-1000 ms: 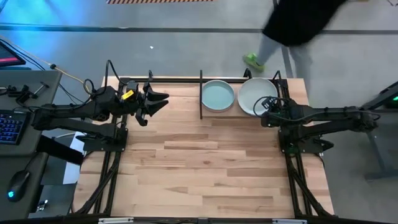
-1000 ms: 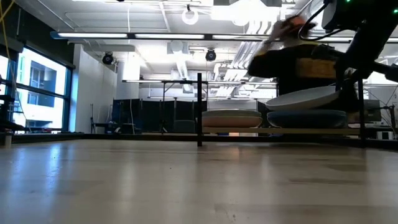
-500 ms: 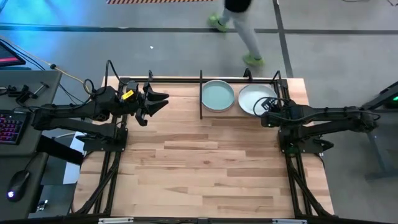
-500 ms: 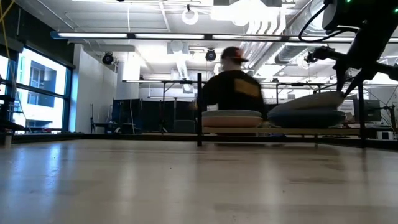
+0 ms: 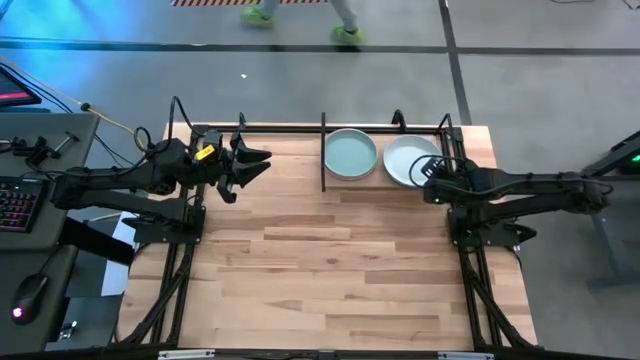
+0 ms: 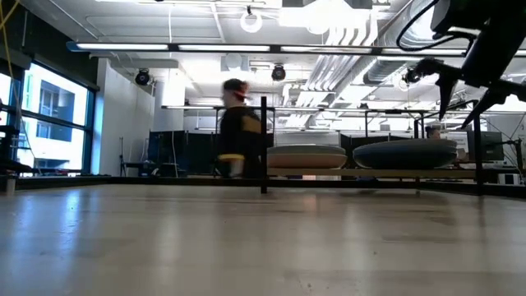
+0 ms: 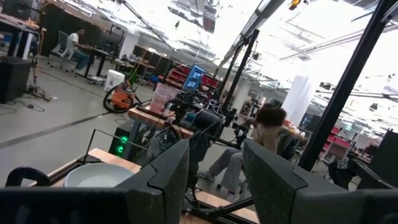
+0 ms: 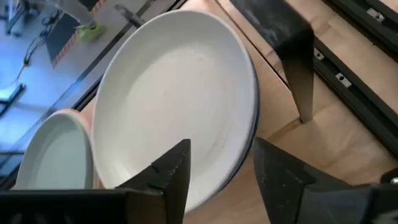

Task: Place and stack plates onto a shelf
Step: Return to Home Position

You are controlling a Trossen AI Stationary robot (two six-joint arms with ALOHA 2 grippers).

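Wood-floored shelf (image 5: 360, 127): stands at the far edge of the table (image 5: 330, 270), right of centre; holds two stacks of plates side by side.
Left stack: pale mint plate (image 5: 351, 155) on top; a pink edge shows beneath it in the right wrist view.
Right stack: pale white-grey plate (image 5: 403, 158) on top, lying flat; a blue rim shows beneath it.
Right gripper (image 5: 430, 186): fingers part open, empty, just above the near rim of the right stack.
Left gripper (image 5: 258, 163): fingers apart, empty, at the far left of the table, well apart from the shelf.
Step in hand: return to home.
Procedure: raise the right gripper first, then draw it toward the near side, clear of the top rim and the black rods.
Risk: a snagged rim could slide the top plate off its stack.
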